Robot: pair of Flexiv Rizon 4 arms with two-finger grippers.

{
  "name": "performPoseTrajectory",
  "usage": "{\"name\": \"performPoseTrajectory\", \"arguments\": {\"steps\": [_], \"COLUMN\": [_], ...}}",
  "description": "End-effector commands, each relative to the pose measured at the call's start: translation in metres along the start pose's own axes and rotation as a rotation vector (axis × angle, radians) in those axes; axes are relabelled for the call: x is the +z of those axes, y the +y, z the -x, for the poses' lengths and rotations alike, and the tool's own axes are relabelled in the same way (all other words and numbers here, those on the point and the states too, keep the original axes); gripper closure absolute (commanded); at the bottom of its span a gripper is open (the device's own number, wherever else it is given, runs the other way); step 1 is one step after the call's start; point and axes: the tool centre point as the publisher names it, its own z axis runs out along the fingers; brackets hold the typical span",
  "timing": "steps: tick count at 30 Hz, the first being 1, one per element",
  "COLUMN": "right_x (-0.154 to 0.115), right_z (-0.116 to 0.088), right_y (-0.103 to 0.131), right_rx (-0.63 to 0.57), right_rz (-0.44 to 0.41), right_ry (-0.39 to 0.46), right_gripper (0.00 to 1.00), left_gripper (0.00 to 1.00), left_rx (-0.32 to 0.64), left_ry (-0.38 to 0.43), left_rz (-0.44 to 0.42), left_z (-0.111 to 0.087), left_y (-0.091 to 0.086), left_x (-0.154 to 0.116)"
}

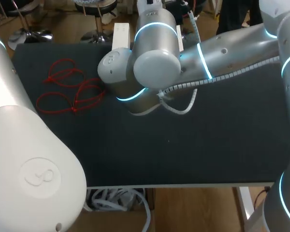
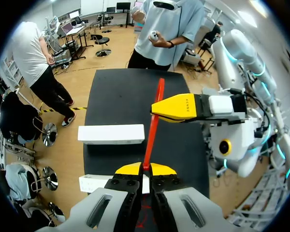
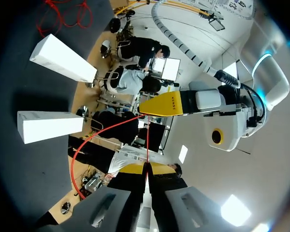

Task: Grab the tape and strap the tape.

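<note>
My left tool (image 2: pixel 146 168) is pressed together on one end of the tape (image 2: pixel 152 128), a thin red strip that stands straight out from its tips. My right tool (image 3: pixel 146 167) pinches the same strip further along, and a loose loop bows away beside it.

I judge the tape light, narrow and springy. It looks stiff enough to hold a line between two grips but limp where unsupported. It also looks smooth, so a hard pull could slide it through the tips. Flat-on grips near the ends should serve best.

The surface (image 1: pixel 183 150) is dark and dull, probably not slippery. A red pile (image 1: pixel 70 92) of more strips lies toward my left, and two white boxes (image 2: pixel 111 134) lie near the far edge, beneath the held tape.
</note>
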Motion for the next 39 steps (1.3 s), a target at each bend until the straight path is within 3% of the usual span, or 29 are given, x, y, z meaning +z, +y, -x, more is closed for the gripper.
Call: {"name": "performPoseTrajectory", "arguments": {"steps": [1, 24, 39], "right_x": [-0.001, 0.004, 0.007], "right_z": [0.000, 0.001, 0.004], "right_y": [0.000, 0.016, 0.042], "right_rx": [-0.008, -0.034, -0.069], "right_rz": [0.005, -0.008, -0.038], "right_ry": [0.001, 0.030, 0.056], "right_gripper": [1.00, 1.00, 1.00], "left_gripper": [1.00, 1.00, 1.00], "left_rx": [-0.001, -0.001, -0.001], "left_ry": [0.001, 0.001, 0.001], "left_rz": [0.005, 0.005, 0.005], "left_z": [0.000, 0.000, 0.000], "left_y": [-0.001, -0.001, -0.001], "left_x": [-0.001, -0.001, -0.001]}}
